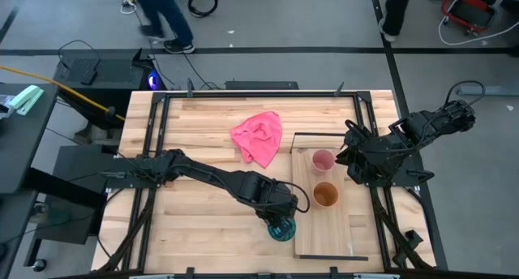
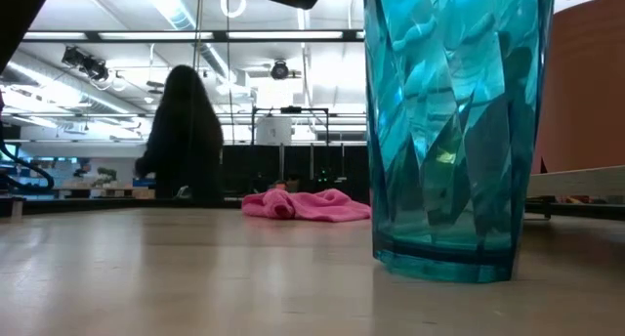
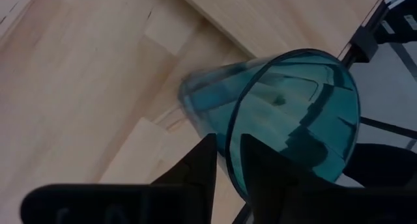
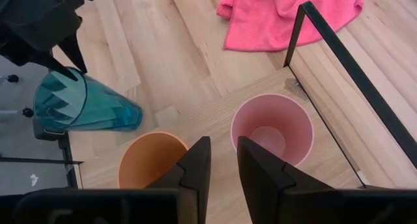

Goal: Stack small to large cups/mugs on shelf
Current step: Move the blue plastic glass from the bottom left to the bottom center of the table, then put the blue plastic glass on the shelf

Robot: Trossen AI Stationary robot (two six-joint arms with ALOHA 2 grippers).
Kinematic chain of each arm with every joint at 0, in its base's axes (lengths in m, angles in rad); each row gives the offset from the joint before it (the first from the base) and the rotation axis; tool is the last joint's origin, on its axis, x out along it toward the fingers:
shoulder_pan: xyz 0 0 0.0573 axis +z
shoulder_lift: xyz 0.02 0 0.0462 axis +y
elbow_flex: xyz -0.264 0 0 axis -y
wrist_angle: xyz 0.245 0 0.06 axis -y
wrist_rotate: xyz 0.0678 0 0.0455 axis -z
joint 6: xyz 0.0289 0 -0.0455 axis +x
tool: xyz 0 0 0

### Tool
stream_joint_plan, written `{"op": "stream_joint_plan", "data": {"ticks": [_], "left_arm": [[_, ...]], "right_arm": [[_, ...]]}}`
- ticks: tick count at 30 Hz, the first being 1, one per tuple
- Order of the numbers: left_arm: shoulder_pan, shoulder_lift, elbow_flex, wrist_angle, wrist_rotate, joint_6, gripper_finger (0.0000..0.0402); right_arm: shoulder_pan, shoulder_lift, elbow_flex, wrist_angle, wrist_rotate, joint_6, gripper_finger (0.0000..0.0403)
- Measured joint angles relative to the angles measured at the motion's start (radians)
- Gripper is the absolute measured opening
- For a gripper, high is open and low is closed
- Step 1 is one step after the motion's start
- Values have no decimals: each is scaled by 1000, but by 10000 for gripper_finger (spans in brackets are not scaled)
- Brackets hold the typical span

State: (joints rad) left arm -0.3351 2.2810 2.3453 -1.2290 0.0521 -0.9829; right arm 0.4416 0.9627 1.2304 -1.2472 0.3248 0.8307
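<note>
The glossy teal cup (image 1: 282,229) (image 2: 449,131) stands upright on the slatted tabletop, just left of the shelf board (image 1: 324,238), near the front edge. My left gripper (image 1: 280,221) (image 3: 228,142) is part open around its rim. The pale pink cup (image 1: 323,160) (image 4: 272,129) and the orange-brown cup (image 1: 325,195) (image 4: 153,160) stand upright on the board, mouths up. My right gripper (image 1: 346,157) (image 4: 223,146) hovers above and between them, fingers a narrow gap apart and empty. The black wire frame (image 1: 320,135) (image 4: 339,55) rises at the board's far end. My left gripper straddles the teal cup's rim (image 3: 229,129) without gripping it, one finger inside the cup and one outside, the wall between them. The fingers come from above, pointing down. The cup is upright, and in the low view its base (image 2: 444,268) sits on the tabletop.
A crumpled pink cloth (image 1: 259,137) (image 2: 308,204) lies on the tabletop beyond the board's far-left corner. Bare wood lies to the left of my left arm. A person (image 2: 186,131) stands in the room beyond the table.
</note>
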Motion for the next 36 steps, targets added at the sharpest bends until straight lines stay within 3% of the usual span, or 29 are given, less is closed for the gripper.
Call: {"op": "stream_joint_plan", "data": {"ticks": [17,26,31,36], "left_arm": [[8,-129,11,-67,-12,0,79],[11,-208,10,-357,-170,-38,67],[2,-240,-4,-342,-279,-7,70],[8,-257,-49,-338,-316,0,72]], "right_arm": [[0,0,0,16,0,0,84],[0,0,0,151,-51,-43,84],[0,2,0,286,-98,-89,84],[0,28,33,398,-140,-171,84]]}}
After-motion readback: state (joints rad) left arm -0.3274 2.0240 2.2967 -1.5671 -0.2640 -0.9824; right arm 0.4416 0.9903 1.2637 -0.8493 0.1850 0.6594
